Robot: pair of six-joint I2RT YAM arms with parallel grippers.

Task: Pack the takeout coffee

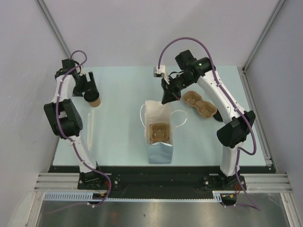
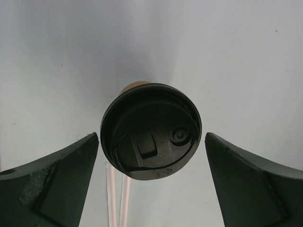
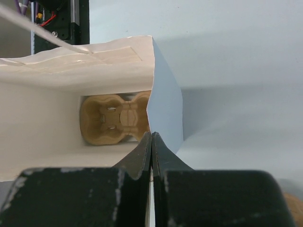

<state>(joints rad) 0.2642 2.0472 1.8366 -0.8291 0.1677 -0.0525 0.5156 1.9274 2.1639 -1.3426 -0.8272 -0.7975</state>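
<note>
Far left, takeout coffee (image 1: 95, 100) stands upright at the spread left claw (image 2: 151, 136); right claw (image 3: 151, 135) pinches the bag (image 1: 160, 152).

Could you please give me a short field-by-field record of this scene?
takeout coffee: lidded, upright on the table, left side
left gripper: open, astride the takeout coffee, fingers clear of it
right gripper: shut on the bag at its far rim
bag: upright, centre, one carrier inside
second carrier: on the table, right of the bag
</note>
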